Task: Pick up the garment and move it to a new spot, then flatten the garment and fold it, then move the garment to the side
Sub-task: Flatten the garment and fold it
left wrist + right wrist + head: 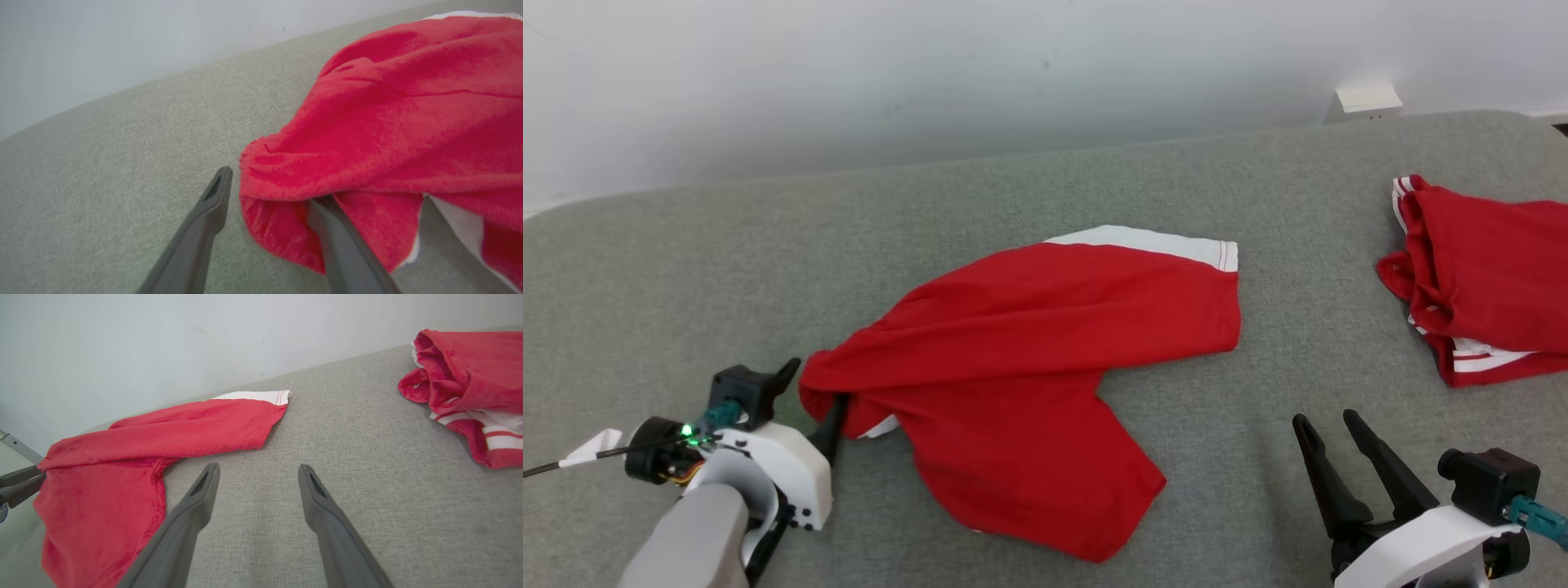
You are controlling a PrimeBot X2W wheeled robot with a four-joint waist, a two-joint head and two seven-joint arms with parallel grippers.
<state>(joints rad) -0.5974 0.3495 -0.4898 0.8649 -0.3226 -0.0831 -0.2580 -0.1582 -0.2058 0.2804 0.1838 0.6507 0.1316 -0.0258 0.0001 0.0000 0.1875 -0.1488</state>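
The garment point(1029, 343), red with a white striped hem, lies crumpled on the middle of the grey padded surface point(686, 269). My left gripper point(813, 400) stands open at the garment's left corner. In the left wrist view the garment point(388, 114) bunches between the spread fingers of the left gripper point(273, 185), and its edge drapes over the right finger point(339, 241). My right gripper point(1325, 418) is open and holds nothing, low on the right, apart from the cloth. From the right wrist the garment point(143, 449) lies left of the right gripper point(258, 467).
A second red and white garment point(1486, 278) lies bunched at the right edge, also seen as a heap point(470, 379) from the right wrist. A white wall runs behind the surface, with a small white box point(1368, 100) at the back right.
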